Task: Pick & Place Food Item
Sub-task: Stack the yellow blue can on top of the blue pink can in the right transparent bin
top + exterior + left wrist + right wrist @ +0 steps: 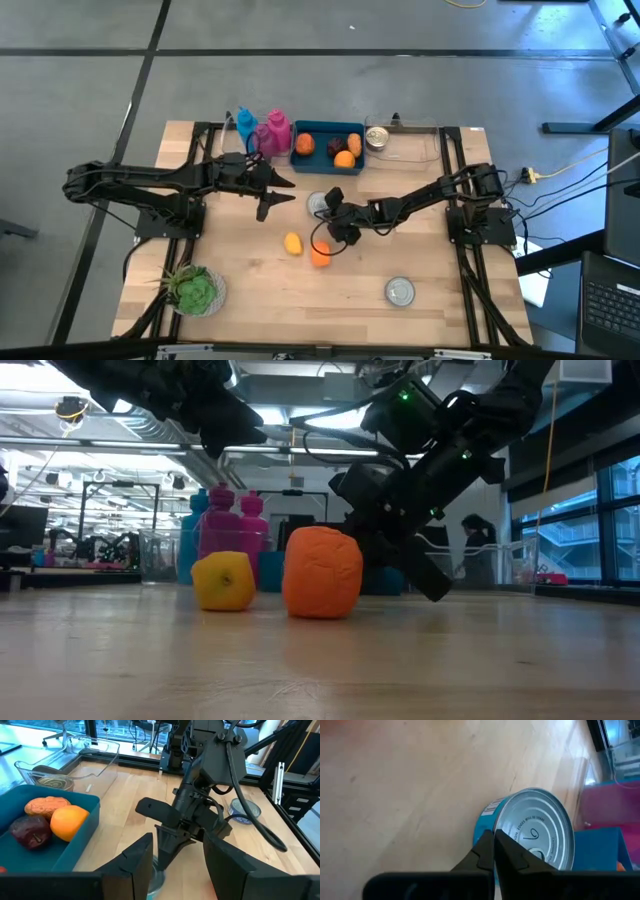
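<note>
Lighting was even and bright across the wooden table, with only soft, short shadows beneath the arms. In the low view, ceiling strip lights and daylight through the windows backlit the scene, leaving the arms near-silhouettes. The orange food item was reasonably sharp; the table's near edge was blurred. In the right wrist view the closed fingers were out of focus, and the tin's lid just beyond them carried a pale sheen. The clear container showed window glare.

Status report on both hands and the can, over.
Right hand shut on the can's rim. Left hand open, hovering near the blue bin. Nothing in the way.
</note>
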